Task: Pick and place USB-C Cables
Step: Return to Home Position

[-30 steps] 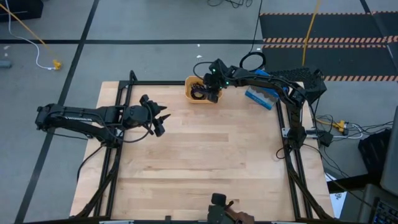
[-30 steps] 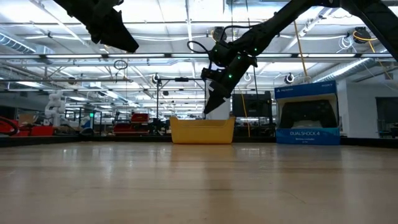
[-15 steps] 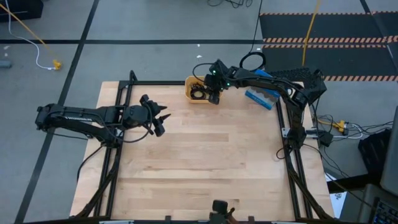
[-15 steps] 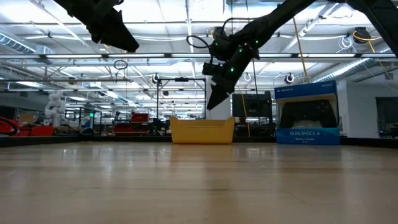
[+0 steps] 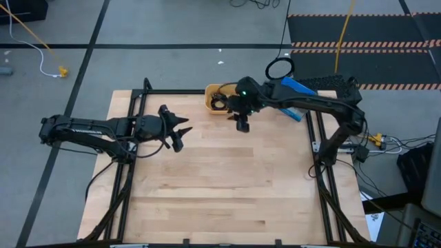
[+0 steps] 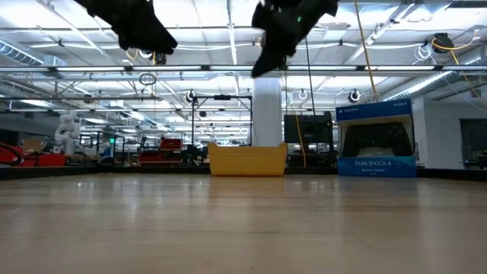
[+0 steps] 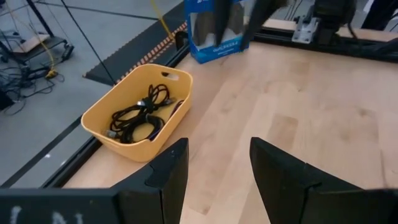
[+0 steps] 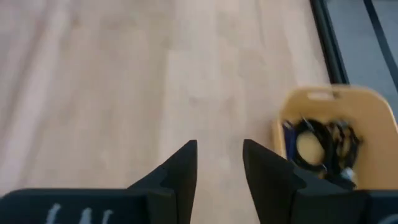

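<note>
While cables (image 7: 140,118) lie in yellow bin (image 7: 121,146), blue box (image 6: 377,141) stands beside; right claw (image 5: 242,125) slightly parted, left claw (image 5: 182,132) partly open.

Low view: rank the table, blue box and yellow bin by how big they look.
1. Table, which fills the lower frame and runs nearest the camera.
2. Blue box.
3. Yellow bin, about as wide as the box but much lower.
</note>
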Controlling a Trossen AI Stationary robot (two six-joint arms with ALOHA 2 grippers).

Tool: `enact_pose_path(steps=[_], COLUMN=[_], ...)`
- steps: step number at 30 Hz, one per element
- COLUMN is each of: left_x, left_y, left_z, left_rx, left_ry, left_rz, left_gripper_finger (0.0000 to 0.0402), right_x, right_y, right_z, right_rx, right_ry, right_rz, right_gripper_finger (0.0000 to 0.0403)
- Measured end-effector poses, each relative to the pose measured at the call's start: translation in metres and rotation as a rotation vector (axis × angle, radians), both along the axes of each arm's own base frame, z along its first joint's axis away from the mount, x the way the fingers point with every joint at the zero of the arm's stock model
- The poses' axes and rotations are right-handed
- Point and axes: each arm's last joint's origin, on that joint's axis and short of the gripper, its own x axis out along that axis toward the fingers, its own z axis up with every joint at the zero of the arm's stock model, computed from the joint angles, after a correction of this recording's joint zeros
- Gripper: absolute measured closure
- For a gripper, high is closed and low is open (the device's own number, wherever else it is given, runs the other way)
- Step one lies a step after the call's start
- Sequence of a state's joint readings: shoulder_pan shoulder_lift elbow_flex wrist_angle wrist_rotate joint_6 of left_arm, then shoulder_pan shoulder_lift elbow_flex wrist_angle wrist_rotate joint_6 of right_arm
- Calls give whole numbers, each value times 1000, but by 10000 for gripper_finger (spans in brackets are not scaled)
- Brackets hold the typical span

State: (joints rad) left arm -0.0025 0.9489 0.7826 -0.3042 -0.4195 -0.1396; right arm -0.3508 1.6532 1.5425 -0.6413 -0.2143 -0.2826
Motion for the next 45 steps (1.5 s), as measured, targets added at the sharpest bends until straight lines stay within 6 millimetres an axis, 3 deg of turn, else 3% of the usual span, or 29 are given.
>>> enact_pose_path(steps=[4, 8, 15, 20, 27, 37, 45], left_x=[1, 2, 2, 3, 4, 8, 7], left_y=[-2, -8, -15, -19, -25, -23, -19], left_z=[2, 2, 4, 7, 8, -21, -28], left_rx=[-8, -8, -3, 30, 70, 209, 200], left_ry=[-20, -29, -40, -63, -80, -185, -168], left_rz=[-19, -46, -82, -122, -168, -231, -213], left_gripper_finger=[227, 227, 227, 227, 227, 228, 304], right_x=[-9, -26, -59, -84, -121, -158, -173], right_y=[30, 56, 92, 110, 116, 116, 115], right_z=[25, 36, 28, 8, -29, -73, -91], right_rx=[-3, -8, 3, -3, -31, -63, -106], right_ry=[-71, -133, -281, -384, -451, -523, -564], right_rz=[51, 104, 144, 208, 237, 229, 174], right_gripper_finger=[300, 320, 357, 384, 401, 402, 403])
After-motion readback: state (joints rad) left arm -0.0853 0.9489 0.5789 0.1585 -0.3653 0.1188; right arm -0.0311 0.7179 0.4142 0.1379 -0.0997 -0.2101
